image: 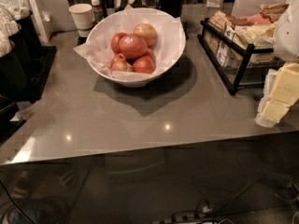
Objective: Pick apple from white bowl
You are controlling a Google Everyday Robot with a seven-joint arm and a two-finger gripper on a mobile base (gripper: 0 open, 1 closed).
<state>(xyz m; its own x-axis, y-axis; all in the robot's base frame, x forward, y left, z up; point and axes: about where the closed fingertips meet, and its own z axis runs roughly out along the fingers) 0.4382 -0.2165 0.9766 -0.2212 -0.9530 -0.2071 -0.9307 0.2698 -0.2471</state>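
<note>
The apple (pixel 132 45), the biggest one with orange-red skin and a pale shiny patch, lies on top of the pile in the white bowl (pixel 135 80). The bowl is lined with crinkled white paper and stands at the back middle of the grey counter. A pale yellow-tan apple (pixel 146 33) lies behind it, and smaller darker red apples (pixel 144 64) lie in front of it. My gripper (pixel 276 97), pale yellow, is at the right edge of the view, well above the counter and far to the right of the bowl. Its white arm (pixel 287 27) rises above it.
A white paper cup (pixel 82 15) and a small bottle (pixel 96 8) stand behind the bowl on the left. A black wire rack (pixel 233 64) of packets stands between the bowl and my gripper. Black containers (pixel 14 64) line the left side. The counter's front edge (pixel 140 149) crosses below.
</note>
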